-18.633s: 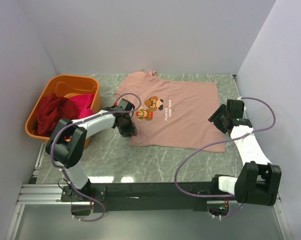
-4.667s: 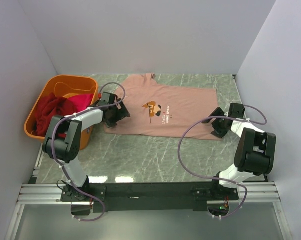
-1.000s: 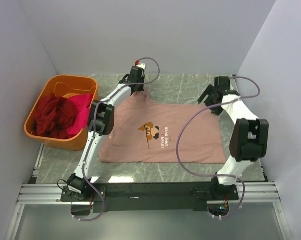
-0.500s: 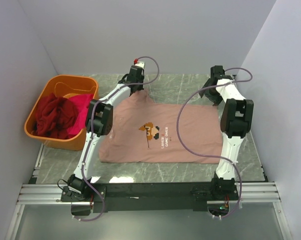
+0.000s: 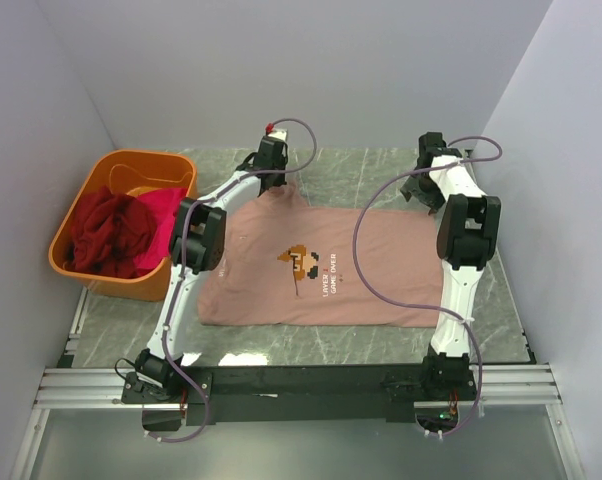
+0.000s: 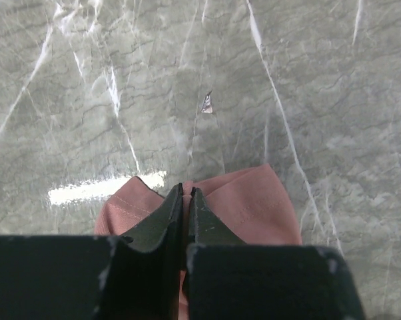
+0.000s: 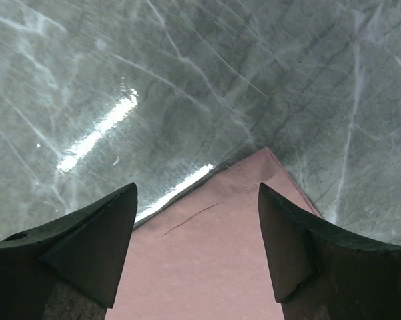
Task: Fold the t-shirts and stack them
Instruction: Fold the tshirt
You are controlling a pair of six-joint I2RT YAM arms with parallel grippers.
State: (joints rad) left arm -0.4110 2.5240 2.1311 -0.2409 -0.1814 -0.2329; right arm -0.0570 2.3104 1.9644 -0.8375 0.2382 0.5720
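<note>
The dusty pink t-shirt (image 5: 366,285) lies spread flat on the marble table, its pixel-figure print (image 5: 301,260) facing up. My left gripper (image 5: 274,182) is at the shirt's far left point and is shut on a fold of the pink cloth; in the left wrist view (image 6: 186,191) the cloth (image 6: 260,207) bunches to both sides of the closed jaws. My right gripper (image 5: 419,192) is open over the shirt's far right corner; in the right wrist view (image 7: 198,200) the flat corner (image 7: 214,267) lies between the spread fingers, not gripped. A dark red tee (image 5: 106,225) and a magenta tee (image 5: 168,210) sit in the tub.
The orange plastic tub (image 5: 131,158) stands at the left of the table. Grey walls close in the back and both sides. Both arms are stretched far over the table, the right one along the shirt's right edge. A small white speck (image 6: 206,103) lies on the marble beyond the left gripper.
My right arm has stretched out towards the far right corner of the shirt, its gripper staying open. My left gripper has shut on the cloth; the shirt has not shifted.
</note>
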